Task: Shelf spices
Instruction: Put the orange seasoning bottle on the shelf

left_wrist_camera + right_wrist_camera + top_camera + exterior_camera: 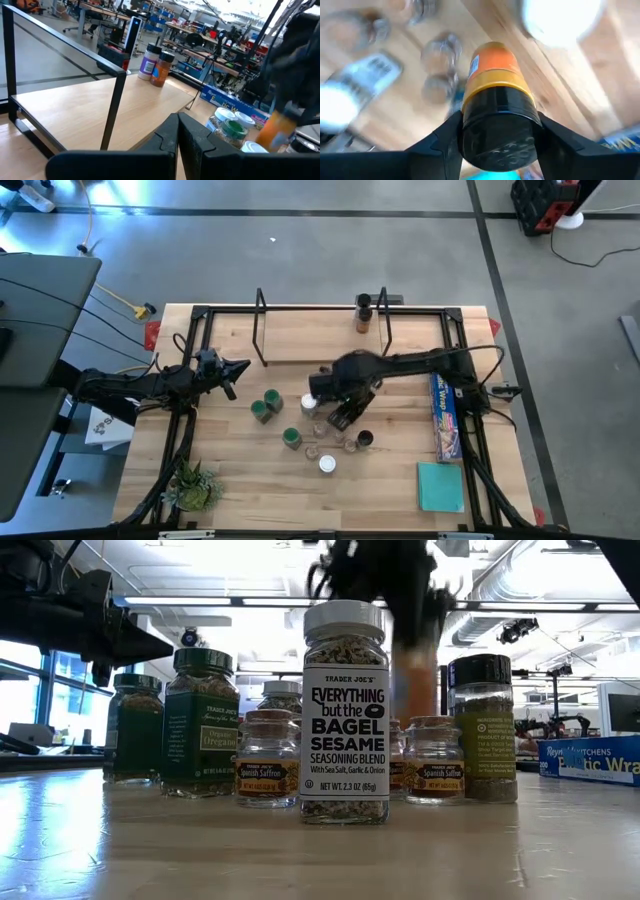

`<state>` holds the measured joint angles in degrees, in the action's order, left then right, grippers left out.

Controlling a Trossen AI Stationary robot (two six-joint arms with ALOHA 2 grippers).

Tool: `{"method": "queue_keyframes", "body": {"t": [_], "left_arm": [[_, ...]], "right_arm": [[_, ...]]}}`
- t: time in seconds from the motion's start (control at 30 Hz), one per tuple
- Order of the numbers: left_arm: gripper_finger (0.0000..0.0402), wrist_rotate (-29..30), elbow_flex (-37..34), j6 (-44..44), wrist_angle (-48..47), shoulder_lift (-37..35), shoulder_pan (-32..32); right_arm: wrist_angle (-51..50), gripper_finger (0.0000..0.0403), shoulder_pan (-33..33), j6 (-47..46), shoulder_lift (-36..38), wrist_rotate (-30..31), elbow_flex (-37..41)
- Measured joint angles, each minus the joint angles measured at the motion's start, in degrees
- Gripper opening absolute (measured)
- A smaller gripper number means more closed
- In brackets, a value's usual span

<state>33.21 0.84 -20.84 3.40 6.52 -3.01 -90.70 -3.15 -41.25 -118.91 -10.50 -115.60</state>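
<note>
Several spice jars stand in a cluster mid-table, with green lids (272,397), white lids (327,464) and a dark lid (364,439). In the low view the bagel-seasoning jar (344,710) is the nearest. The shelf (320,335), a light plank between black hoops, lies at the far edge with two jars (363,313) on it. My right gripper (343,418) hangs over the cluster, shut on an orange jar with a black lid (495,95). My left gripper (232,370) is shut and level at the left, holding nothing. My right gripper pinches the orange jar's black lid (470,135) between its two fingers (442,142), one on each side. The fingers come from above, pointing down. The jar (415,680) hangs upright below them, lifted clear of the table.
A long blue wrap box (445,415) lies along the right side, with a teal pad (440,485) near the front right. A small green plant (192,485) sits at the front left. Bare wood shows between the cluster and the shelf.
</note>
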Motion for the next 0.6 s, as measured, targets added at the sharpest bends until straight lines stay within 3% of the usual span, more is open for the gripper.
{"method": "queue_keyframes", "body": {"t": [0.13,0.33,0.6], "left_arm": [[0.0005,0.04,0.0,0.0,0.0,0.0,0.0],[0.0005,0.02,0.0,0.02,0.0,0.01,0.0],[0.0005,0.02,0.0,0.02,-0.01,0.0,0.0]], "right_arm": [[1.05,0.0182,4.02,-1.05,4.73,-5.13,-6.66],[0.9,0.0182,13.76,-6.51,6.34,1.59,-17.4],[0.62,0.0182,27.07,1.83,4.15,4.43,-12.91]]}}
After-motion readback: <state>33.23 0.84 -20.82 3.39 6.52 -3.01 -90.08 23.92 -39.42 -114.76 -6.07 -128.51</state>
